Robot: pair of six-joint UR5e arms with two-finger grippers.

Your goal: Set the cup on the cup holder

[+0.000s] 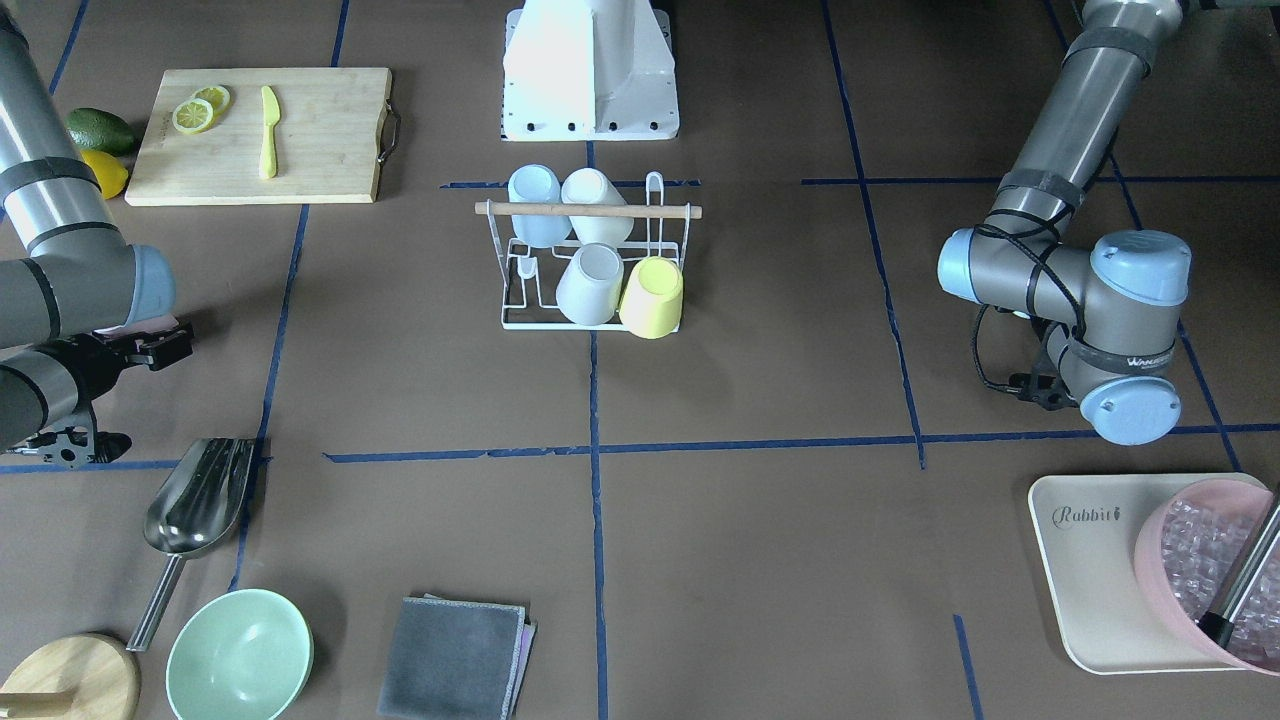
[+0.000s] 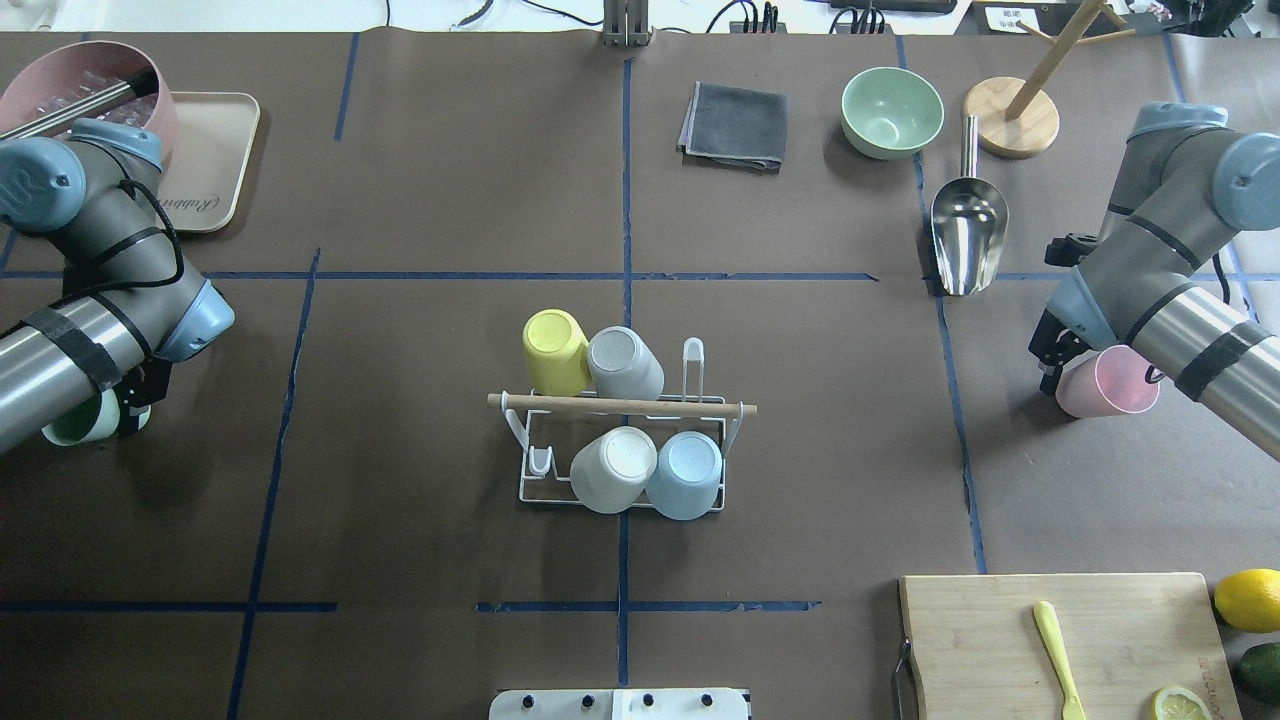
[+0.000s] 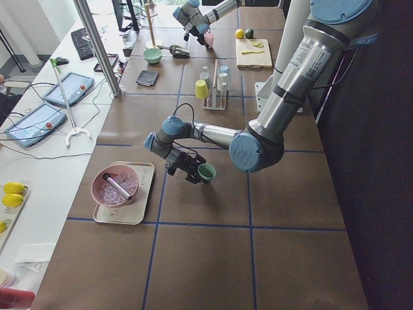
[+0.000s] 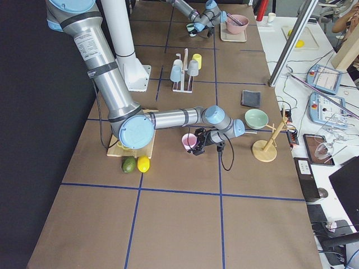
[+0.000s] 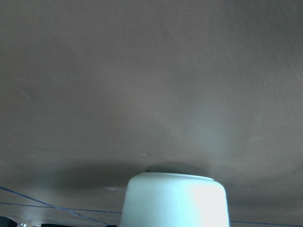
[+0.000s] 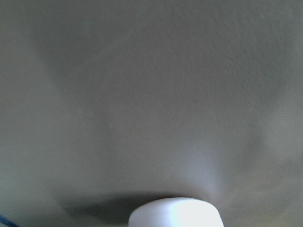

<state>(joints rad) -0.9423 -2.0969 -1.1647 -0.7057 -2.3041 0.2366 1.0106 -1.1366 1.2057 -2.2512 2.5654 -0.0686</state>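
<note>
My left gripper [image 3: 197,174] pinches a mint-green cup [image 3: 207,172], right gripper [image 4: 196,147] is open at a pink cup [image 2: 1108,382]. Both well apart from the white wire cup holder [image 2: 620,405].

Matt brown paper over the desk [image 2: 400,450], white-coated wire cup holder [image 2: 538,462] with pale wooden rod [image 2: 620,405], smooth matt plastic cups [image 2: 612,470], shiny metal scoop [image 2: 967,235], grey cloth [image 2: 735,125], wooden chopping board [image 2: 1000,630]
</note>
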